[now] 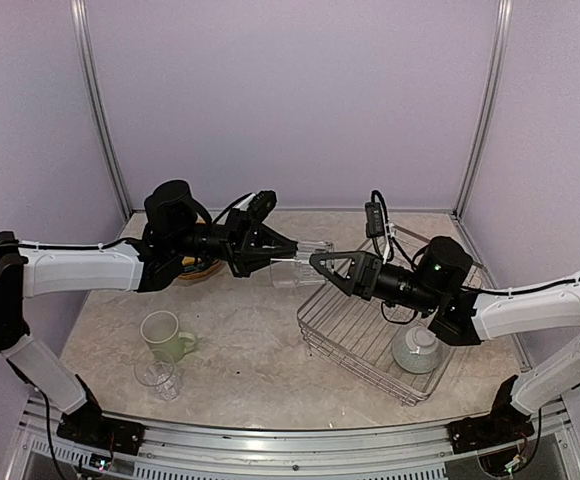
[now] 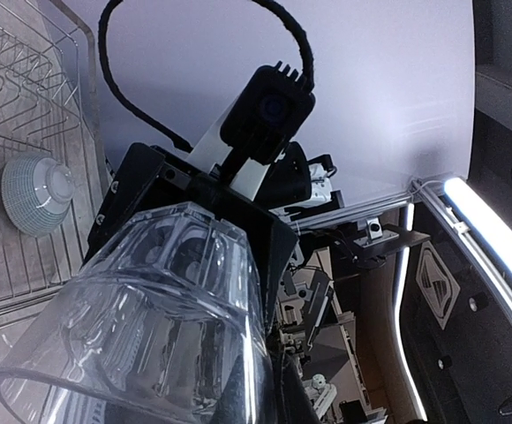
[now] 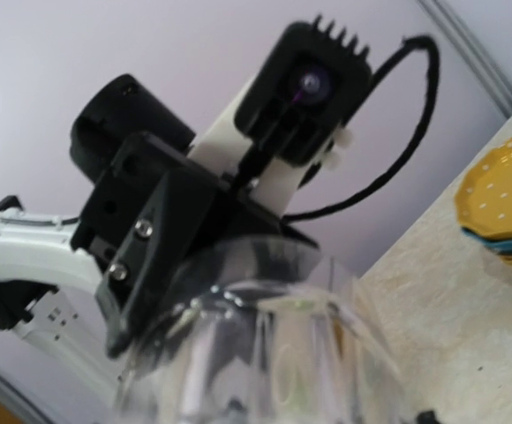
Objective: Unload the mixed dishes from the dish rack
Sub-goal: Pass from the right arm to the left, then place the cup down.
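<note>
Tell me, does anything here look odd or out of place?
Only one thing: a clear glass hangs on its side in mid-air beside the dish rack, gripped at once by the left pincer and the right pincer, as if being passed across. The small bowl in the rack sits upside down. Nothing looks spilled or broken.
</note>
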### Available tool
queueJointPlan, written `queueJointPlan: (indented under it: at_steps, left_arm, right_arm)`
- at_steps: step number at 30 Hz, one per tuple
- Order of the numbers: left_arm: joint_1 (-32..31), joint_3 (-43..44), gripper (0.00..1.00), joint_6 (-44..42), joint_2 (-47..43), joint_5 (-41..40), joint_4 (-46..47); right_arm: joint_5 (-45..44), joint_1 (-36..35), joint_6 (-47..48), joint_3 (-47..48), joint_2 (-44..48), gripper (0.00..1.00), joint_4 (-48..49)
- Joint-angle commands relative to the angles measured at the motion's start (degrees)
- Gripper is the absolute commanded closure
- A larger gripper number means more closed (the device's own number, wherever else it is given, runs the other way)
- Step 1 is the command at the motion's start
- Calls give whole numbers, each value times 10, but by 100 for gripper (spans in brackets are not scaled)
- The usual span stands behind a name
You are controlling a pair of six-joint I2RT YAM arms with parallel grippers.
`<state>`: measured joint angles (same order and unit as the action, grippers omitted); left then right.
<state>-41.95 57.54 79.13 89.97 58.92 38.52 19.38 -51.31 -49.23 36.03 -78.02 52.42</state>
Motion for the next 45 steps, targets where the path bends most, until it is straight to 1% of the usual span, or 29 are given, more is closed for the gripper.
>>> queueJointPlan:
  at_steps: [1,2,4,6,7,10,14,16,17,20,23,25,29,31,34,40,45]
  left_arm:
    - [-2,8,99,2,7,13,11]
    - [-1,7,100,2,5,12,10]
    - [0,5,100,-3,1,8,-2]
    - [2,5,100,-21,-7,2,-31]
    - [2,6,100,-31,-12,-1,-50]
    - [7,6,100,-57,-29,-6,-99]
    - [16,0,100,-96,-58,-21,-177]
    - [22,-5,100,-113,-75,-24,-209]
    - [26,-10,100,-117,-84,-25,-221]
    - [37,-22,100,-134,-111,-33,-275]
    - [42,-25,100,-168,-147,-52,-373]
    - [40,-26,100,-191,-172,-69,-477]
    - [37,-22,100,-221,-238,-109,-639]
    - [38,-10,100,-235,-281,-143,-735]
    - [39,15,100,-245,-322,-193,-865]
    - [37,30,100,-228,-371,-254,-1019]
    - [36,71,100,-229,-363,-330,-1144]
  right_arm:
    - [-2,-2,-2,-1,-4,95,30]
    - [-2,-2,-2,0,-4,89,27]
    - [-5,-1,1,2,-2,72,19]
    - [-11,-2,6,2,1,60,8]
    - [-14,-2,10,2,3,51,-1]
    - [-26,-2,24,2,12,30,-26]
    - [-43,-2,40,4,25,11,-57]
    - [-47,-1,48,5,30,3,-70]
    - [-51,-1,53,5,32,1,-77]
    - [-63,-1,65,10,38,0,-103]
    - [-69,-1,73,14,39,0,-122]
    - [-74,0,77,14,38,0,-125]
    - [-75,2,78,17,32,0,-130]
    - [-73,3,80,18,27,0,-131]
    - [-74,4,81,22,22,0,-136]
    - [-74,7,82,25,15,0,-136]
    - [-74,8,77,23,14,0,-137]
